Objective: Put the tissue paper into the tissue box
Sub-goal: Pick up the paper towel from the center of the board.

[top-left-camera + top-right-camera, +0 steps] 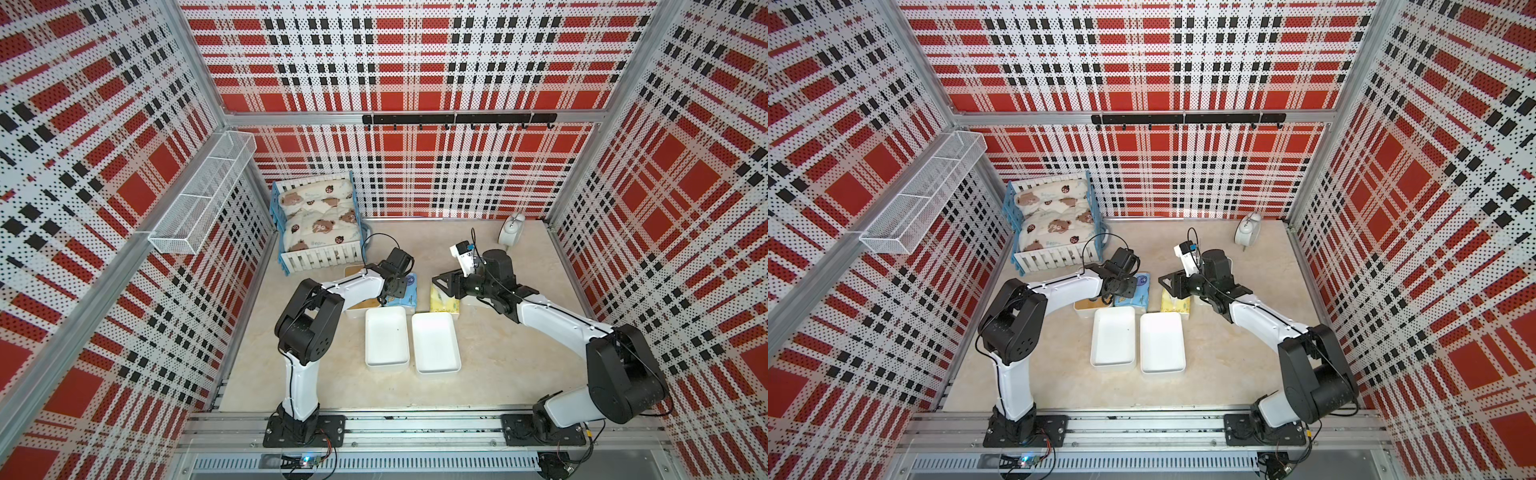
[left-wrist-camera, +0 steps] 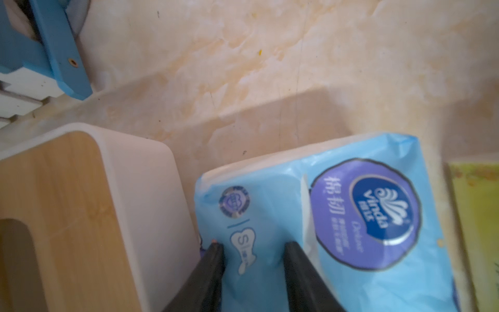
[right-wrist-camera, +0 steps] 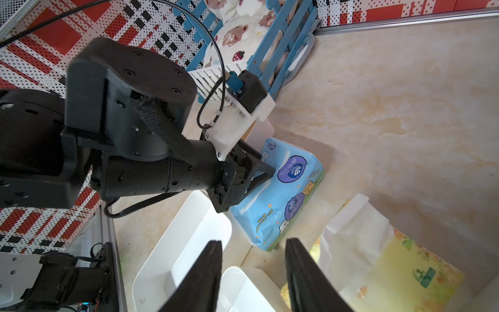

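A blue tissue paper pack (image 1: 406, 296) (image 2: 351, 216) lies just behind two open white tissue boxes (image 1: 386, 337) (image 1: 436, 343). My left gripper (image 2: 253, 244) (image 3: 266, 163) is closing on the end of this pack. One finger sits at the pack's edge, beside a white lid with a wooden top (image 2: 67, 202); the other finger dents the wrapper. A yellow tissue pack (image 1: 444, 301) (image 3: 391, 270) with white paper at its end lies to the right of the blue one. My right gripper (image 3: 253, 241) (image 1: 440, 284) hangs open beside it, above the white boxes (image 3: 183, 243), with nothing between its fingers.
A blue and white doll bed (image 1: 318, 220) with a bear-print quilt stands at the back left, close behind my left wrist. A white alarm clock (image 1: 512, 230) stands at the back right. A wire basket (image 1: 203, 195) hangs on the left wall and a hook rail (image 1: 457, 119) on the back wall.
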Motion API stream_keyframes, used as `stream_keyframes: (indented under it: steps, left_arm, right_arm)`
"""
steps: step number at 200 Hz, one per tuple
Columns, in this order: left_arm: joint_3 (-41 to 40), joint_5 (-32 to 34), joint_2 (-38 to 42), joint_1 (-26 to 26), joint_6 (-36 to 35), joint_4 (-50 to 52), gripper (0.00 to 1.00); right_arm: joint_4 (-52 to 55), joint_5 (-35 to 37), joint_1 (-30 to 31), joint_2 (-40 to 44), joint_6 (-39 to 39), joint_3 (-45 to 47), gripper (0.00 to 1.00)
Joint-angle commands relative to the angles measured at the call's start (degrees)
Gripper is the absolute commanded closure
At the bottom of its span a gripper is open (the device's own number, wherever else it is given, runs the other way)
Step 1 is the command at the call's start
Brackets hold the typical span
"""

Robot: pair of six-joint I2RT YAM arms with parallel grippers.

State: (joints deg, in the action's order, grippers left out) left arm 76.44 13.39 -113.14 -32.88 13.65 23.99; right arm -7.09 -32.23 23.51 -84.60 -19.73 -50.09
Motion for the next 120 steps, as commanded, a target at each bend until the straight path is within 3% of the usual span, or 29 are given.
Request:
stream_keyframes:
  steps: [1,19,34,48,120]
  left_arm:
    - [0.5,0.5,-2.5,-0.2,0.0,1.1,0.61]
    - [0.5,0.2,-3.0,-0.1,0.0,1.0,0.67]
    - [0.5,-0.2,-3.3,-0.1,0.2,0.6,0.90]
    - [0.6,-0.2,-3.4,-0.1,0.3,0.2,1.00]
    - [0.5,4.0,3.2,0.0,1.3,-3.4,1.00]
  right_arm:
    - [0.1,-0.8,0.3,0.7,0.8,0.3,0.56]
    - [0.1,-0.9,0.3,0.7,0.9,0.3,0.56]
    - [0.2,-1.0,0.3,0.6,0.9,0.3,0.56]
    - [0.2,-1.1,0.3,0.6,1.0,0.3,0.57]
    - [0.6,-0.9,0.4,0.9,1.2,0.3,0.57]
